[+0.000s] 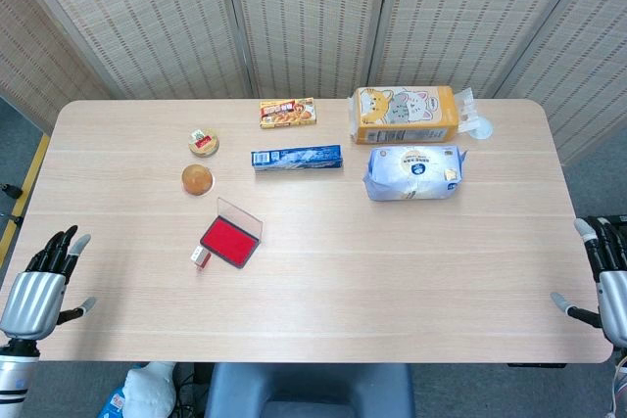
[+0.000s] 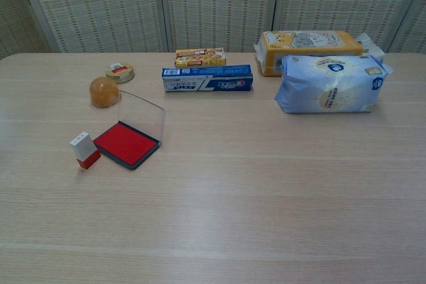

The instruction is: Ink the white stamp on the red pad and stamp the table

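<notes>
1. Two hands rest at the near corners: left hand (image 1: 44, 279) and right hand (image 1: 605, 276), fingers spread, holding nothing.
2. White stamp (image 2: 84, 149) stands on the surface (image 2: 266, 184), just left of the open red pad (image 2: 126, 143).

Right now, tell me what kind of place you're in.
Probably an indoor lab or test setup: a plain wooden table enclosed by woven folding screens, with odd items laid out on it, such as a stamp, red pad, and tissue pack.
</notes>
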### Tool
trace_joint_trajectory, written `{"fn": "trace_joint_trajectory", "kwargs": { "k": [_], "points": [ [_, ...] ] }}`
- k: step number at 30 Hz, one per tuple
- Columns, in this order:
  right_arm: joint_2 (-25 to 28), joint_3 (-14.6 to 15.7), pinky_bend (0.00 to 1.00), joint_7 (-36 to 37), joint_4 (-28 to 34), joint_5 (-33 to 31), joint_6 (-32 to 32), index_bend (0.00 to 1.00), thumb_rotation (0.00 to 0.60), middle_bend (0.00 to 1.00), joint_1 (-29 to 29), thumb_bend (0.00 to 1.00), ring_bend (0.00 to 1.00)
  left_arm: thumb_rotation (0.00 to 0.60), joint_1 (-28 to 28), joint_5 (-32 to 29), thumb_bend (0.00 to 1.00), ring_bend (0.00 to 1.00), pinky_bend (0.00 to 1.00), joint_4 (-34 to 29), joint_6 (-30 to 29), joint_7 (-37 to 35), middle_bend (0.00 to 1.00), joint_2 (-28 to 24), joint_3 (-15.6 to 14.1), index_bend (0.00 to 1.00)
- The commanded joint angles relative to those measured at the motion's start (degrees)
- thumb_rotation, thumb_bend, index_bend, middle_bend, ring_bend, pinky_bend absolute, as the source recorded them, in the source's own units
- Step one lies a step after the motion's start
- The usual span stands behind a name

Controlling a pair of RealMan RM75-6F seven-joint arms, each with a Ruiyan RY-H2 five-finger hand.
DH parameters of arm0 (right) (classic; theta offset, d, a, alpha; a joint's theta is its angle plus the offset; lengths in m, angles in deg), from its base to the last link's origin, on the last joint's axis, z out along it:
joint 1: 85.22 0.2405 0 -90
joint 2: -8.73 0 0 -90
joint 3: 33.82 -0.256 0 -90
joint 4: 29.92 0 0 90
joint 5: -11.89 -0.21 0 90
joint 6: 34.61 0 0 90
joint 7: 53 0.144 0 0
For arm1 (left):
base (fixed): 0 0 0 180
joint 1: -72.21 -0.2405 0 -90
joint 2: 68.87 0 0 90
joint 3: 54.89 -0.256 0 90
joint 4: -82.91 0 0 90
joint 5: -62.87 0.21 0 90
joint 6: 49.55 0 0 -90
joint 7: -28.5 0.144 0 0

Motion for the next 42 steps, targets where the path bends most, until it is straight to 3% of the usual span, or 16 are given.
{"fn": "trace_joint_trajectory", "kwargs": {
  "k": [1, 9, 11, 12, 13, 14, 16, 18, 21, 28, 33, 42],
  "points": [
    [-0.06, -0.02, 0.0, -0.07, 0.06, 0.15, -0.06, 0.0, 0.6, 0.0, 0.09, 0.1, 0.0, 0.6, -0.08, -0.27, 0.09, 0.0, 0.25, -0.12, 0.23, 0.46, 0.0, 0.16, 0.14, 0.0],
    [0.0, -0.19, 0.0, 0.22, -0.11, 0.45, 0.32, 0.0, 0.6, 0.0, 0.0, 0.1, 0.0, 0.6, -0.1, 0.29, 0.09, 0.0, 0.25, -0.84, 0.77, 1.2, 0.0, 0.24, -0.11, 0.0],
    [-0.1, -0.21, 0.0, -0.13, -0.21, 0.21, -0.27, 0.0, 0.6, 0.0, 0.24, 0.1, 0.0, 0.6, 0.05, 1.1, 0.09, 0.01, 0.25, -0.78, 0.55, 0.99, 0.06, 0.22, -0.2, 0.0],
    [-0.16, -0.22, 0.0, -0.41, -0.24, 0.04, -0.57, 0.0, 0.6, 0.0, 0.36, 0.1, 0.0, 0.6, 0.13, 1.36, 0.09, 0.06, 0.28, -0.48, 0.35, 1.12, 0.15, 0.33, -0.1, 0.0],
    [-0.22, -0.23, 0.0, -0.65, -0.24, -0.12, -0.92, 0.0, 0.6, 0.0, 0.5, 0.1, 0.0, 0.6, 0.26, 1.73, 0.09, 0.2, 0.34, -0.06, -0.04, 1.12, 0.33, 0.55, 0.11, 0.0],
    [-0.29, -0.24, 0.0, -0.83, -0.27, -0.25, -1.43, 0.0, 0.6, 0.0, 0.75, 0.1, 0.0, 0.6, 0.48, 2.12, 0.09, 0.35, 0.43, 0.58, -0.35, 0.53, 0.5, 0.95, 0.38, 0.02],
    [-0.39, -0.25, 0.0, -1.06, -0.48, -0.41, -2.25, 0.0, 0.6, 0.0, 1.16, 0.1, 0.0, 0.6, 1.36, 3.46, 0.09, 0.73, 0.71, 1.52, -0.55, -1.91, 0.87, 1.15, 0.66, 0.12],
    [-0.49, -0.3, 0.0, -1.27, -0.67, -0.6, -3.22, 0.0, 0.6, 0.0, 1.7, 0.1, 0.0, 0.6, 2.83, 4.45, 0.09, 0.86, 0.85, 1.74, 0.43, -4.02, 0.98, 0.46, 1.04, 0.22],
    [-0.67, -0.29, 0.0, -1.41, -0.85, -0.55, -3.99, 0.0, 0.6, 0.0, 2.2, 0.1, 0.0, 0.6, 5.63, 5.94, 0.09, 0.96, 0.95, -1.66, 4.29, -4.55, 1.0, -2.96, 0.77, 0.32],
    [-0.7, 0.13, 0.0, -1.51, -0.88, 0.03, -4.64, 0.0, 0.6, 0.0, 2.61, 0.1, 0.0, 0.6, 13.37, 3.65, 0.09, 0.96, 0.95, -11.32, 19.14, 1.63, 1.0, -8.89, 1.16, 0.36],
    [-0.44, 0.26, 0.0, -0.53, -1.01, 0.37, -4.3, 0.0, 0.6, 0.0, 2.49, 0.1, 0.0, 0.6, 17.29, -0.13, 0.09, 0.95, 0.94, -12.8, 26.09, 9.24, 1.0, -7.69, 2.37, 0.38],
    [-0.26, 0.25, 0.0, -0.11, -1.38, -0.56, -5.9, 0.0, 0.6, 0.0, 3.1, 0.1, 0.0, 0.6, 24.47, -5.29, 0.15, 0.95, 0.94, -9.9, 35.45, 9.99, 1.0, -4.17, 4.95, 0.38]
  ]
}}
